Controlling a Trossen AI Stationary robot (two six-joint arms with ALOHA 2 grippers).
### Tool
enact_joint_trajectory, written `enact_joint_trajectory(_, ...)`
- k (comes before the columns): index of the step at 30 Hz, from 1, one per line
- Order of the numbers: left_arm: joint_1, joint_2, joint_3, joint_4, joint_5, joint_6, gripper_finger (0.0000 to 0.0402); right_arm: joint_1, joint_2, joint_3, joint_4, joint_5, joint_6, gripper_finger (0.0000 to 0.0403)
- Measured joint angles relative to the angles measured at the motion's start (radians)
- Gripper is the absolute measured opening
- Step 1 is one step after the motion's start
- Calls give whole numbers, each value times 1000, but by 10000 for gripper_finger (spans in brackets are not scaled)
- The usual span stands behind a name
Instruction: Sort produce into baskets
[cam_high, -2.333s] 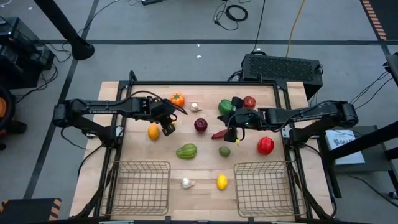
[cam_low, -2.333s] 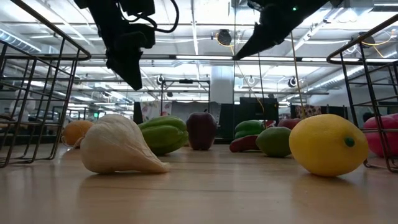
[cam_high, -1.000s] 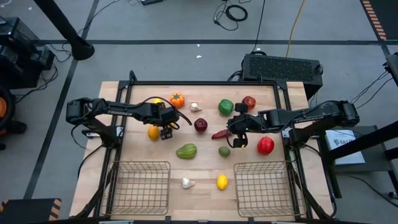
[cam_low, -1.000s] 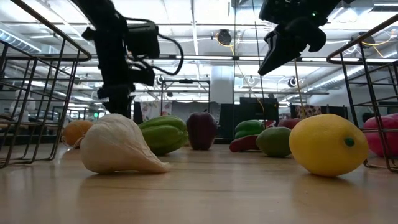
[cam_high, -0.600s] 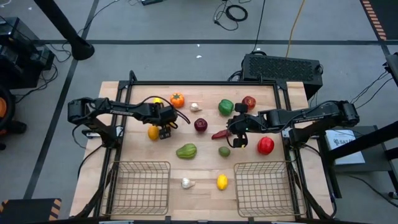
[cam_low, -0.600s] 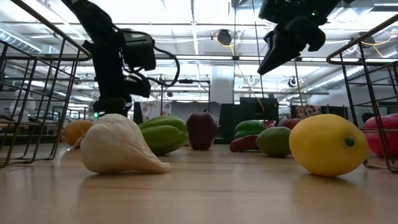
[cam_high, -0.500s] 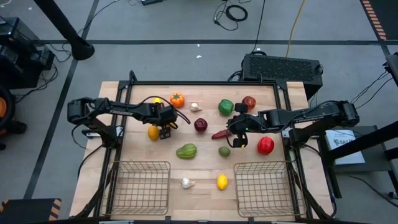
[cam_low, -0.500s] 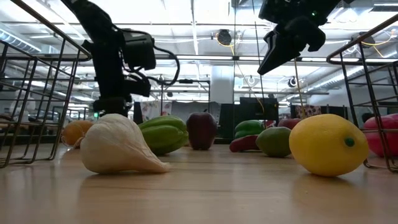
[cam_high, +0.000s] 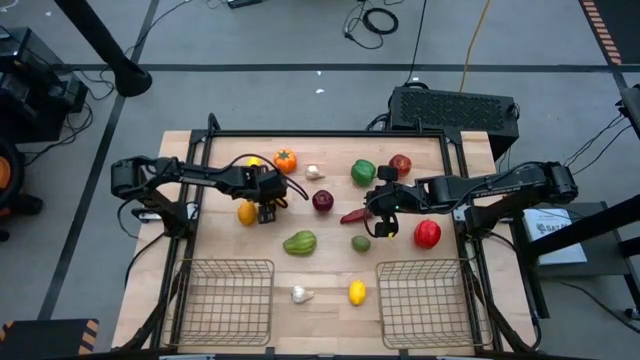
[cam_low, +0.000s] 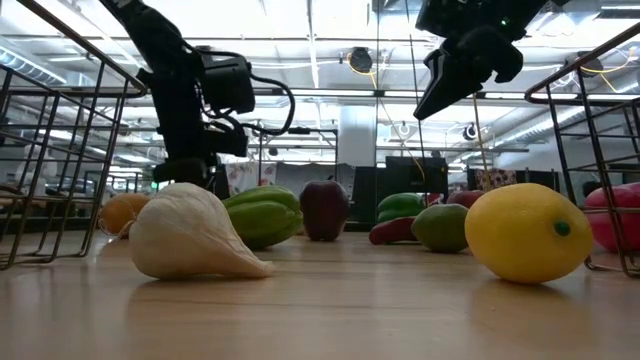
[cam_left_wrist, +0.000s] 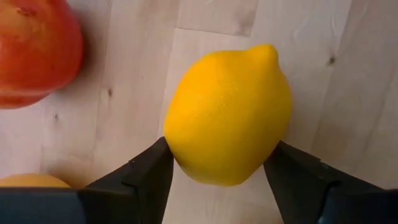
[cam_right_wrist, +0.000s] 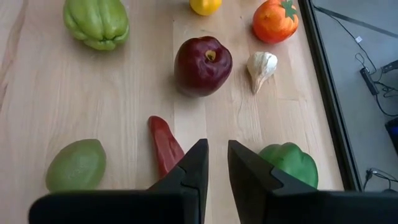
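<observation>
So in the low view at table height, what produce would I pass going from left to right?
Orange fruit → white garlic → ribbed green vegetable → dark red apple → red chili → small green fruit → yellow lemon.

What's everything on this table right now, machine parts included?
lemons: 3, yellow; one at left, one beyond it, one between baskets
garlic: 2, white; far middle, near middle
tomato: 1, orange; far side
apple: 1, dark red; centre
red fruits: 2; right side, far right
green produce: 3;
chili: 1, red; centre-right
baskets: 2, dark wire; near left, near right
left end effector: gripping the left lemon
right end effector: slightly open, over the chili
</observation>
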Motion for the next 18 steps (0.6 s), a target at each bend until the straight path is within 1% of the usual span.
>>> enact_joint_trajectory(11,-50,-49,52,-9,-10,-9,231,0,0,0,2,0,0,52)
enact_joint_trajectory(15,-71,-107,80,-20,-12,-46,231,0,0,0,2,0,0,52)
enact_joint_trajectory(18,-87,-176,102,-25,-12,-79,231,0,0,0,5,0,1,52)
